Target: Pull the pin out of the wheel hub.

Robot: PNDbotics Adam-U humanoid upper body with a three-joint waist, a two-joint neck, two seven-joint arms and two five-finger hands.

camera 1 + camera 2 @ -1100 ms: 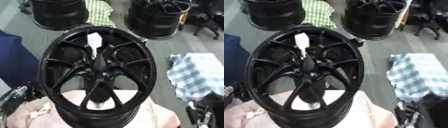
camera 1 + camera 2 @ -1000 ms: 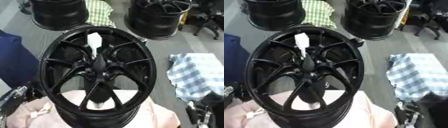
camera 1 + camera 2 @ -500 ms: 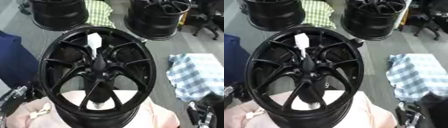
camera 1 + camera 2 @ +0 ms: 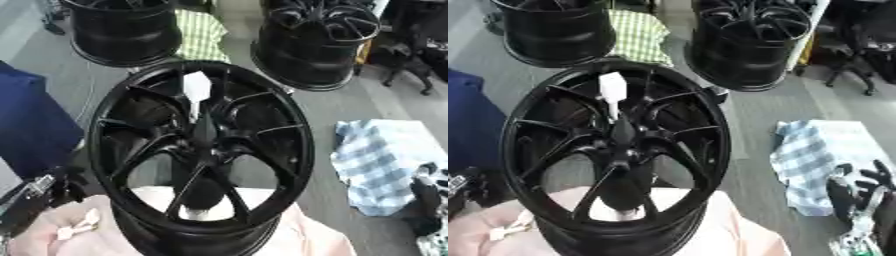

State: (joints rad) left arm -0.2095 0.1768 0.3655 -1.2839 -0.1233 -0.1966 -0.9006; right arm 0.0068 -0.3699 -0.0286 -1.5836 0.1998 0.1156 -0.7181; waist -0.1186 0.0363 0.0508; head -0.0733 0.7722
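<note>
Pin (image 4: 196, 89) and wheel hub (image 4: 203, 150) are filling the middle of my left eye view: the pin is showing as a white tab with a thin stem running down toward the hub's centre, between the upper spokes, and I am judging it to be light, stiff and small, something to pinch by the white tab and draw straight out along its stem. The hub looks heavy and rigid, sitting on a pink cloth (image 4: 61, 225), so I am expecting it to stay put while I am pulling. My left hand (image 4: 39, 192) is showing only as a dark shape at the lower left edge, beside the rim and well apart from the pin; I cannot tell how its fingers are set. In the right eye view, my right hand (image 4: 859, 192) is rising at the right edge, near a checked cloth (image 4: 820, 160), its fingers pointing upward and relaxed, holding nothing, also well apart from the pin. Two more black wheels (image 4: 750, 40) are standing at the far side, with a green checked cloth (image 4: 636, 37) between them. Neither hand is at the tab yet.
</note>
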